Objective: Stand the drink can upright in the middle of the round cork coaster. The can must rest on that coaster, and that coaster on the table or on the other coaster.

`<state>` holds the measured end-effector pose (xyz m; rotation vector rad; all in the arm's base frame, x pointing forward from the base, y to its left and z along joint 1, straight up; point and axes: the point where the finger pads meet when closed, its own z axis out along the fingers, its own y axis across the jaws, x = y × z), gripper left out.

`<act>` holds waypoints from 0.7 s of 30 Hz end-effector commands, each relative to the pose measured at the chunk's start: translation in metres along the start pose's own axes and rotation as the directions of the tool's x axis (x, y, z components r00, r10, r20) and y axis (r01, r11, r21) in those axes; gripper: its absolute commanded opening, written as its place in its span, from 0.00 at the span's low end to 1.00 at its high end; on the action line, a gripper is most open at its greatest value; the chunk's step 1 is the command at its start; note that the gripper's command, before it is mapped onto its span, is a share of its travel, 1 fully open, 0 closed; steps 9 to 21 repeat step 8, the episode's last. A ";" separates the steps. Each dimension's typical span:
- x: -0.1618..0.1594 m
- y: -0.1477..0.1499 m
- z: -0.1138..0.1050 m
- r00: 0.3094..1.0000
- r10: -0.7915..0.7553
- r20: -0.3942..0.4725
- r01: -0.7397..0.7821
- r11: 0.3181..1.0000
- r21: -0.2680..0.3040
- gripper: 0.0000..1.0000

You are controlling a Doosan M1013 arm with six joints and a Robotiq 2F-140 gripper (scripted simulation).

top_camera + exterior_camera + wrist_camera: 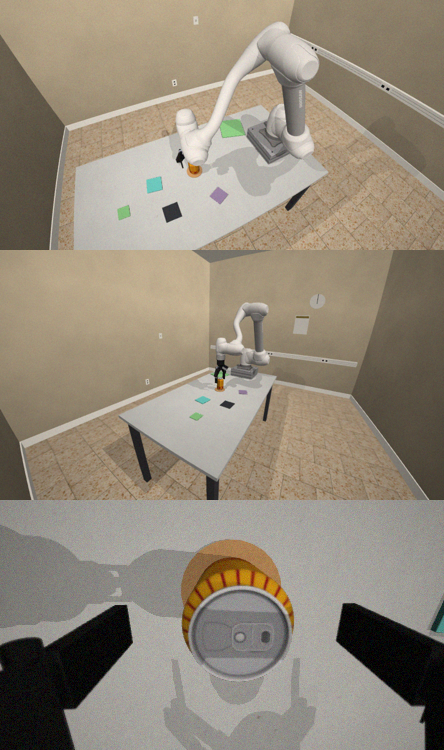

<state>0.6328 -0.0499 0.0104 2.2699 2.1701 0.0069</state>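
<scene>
From the wrist view, my hand (pixel 235 645) hung straight over the drink can (pixel 240 631), spread as wide as it went and pinching nothing. One finger (pixel 95 645) stood off to the left of the can and the other to the right, with bare surface (pixel 350 560) showing in both gaps. The can's long axis ran vertical, in line with my approach, so I was looking down on its silver lid and pull tab. The only way off it without a knock, I judged, was straight up.

Below the lid, the can's orange wall with its red stripes stood on the round cork coaster (pixel 260 556). More cork showed past the far side of the can than at its near side, but the camera's angle could account for that; I could not tell how well centred it was.

From the exterior view the can (pixel 220 383) stood upright on the coaster (pixel 219 390), which lay flat on the surface (pixel 173 436). I judged the placing done, or nearly so.
</scene>
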 end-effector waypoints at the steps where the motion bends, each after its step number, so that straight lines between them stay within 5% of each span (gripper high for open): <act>1: 0.000 0.000 -0.033 1.000 0.000 0.000 0.000 1.000 -0.003 1.00; 5: 0.000 -0.001 -0.095 1.000 0.000 0.000 0.000 1.000 -0.003 1.00; 21: 0.000 -0.001 -0.097 1.000 0.000 0.000 0.000 1.000 -0.003 1.00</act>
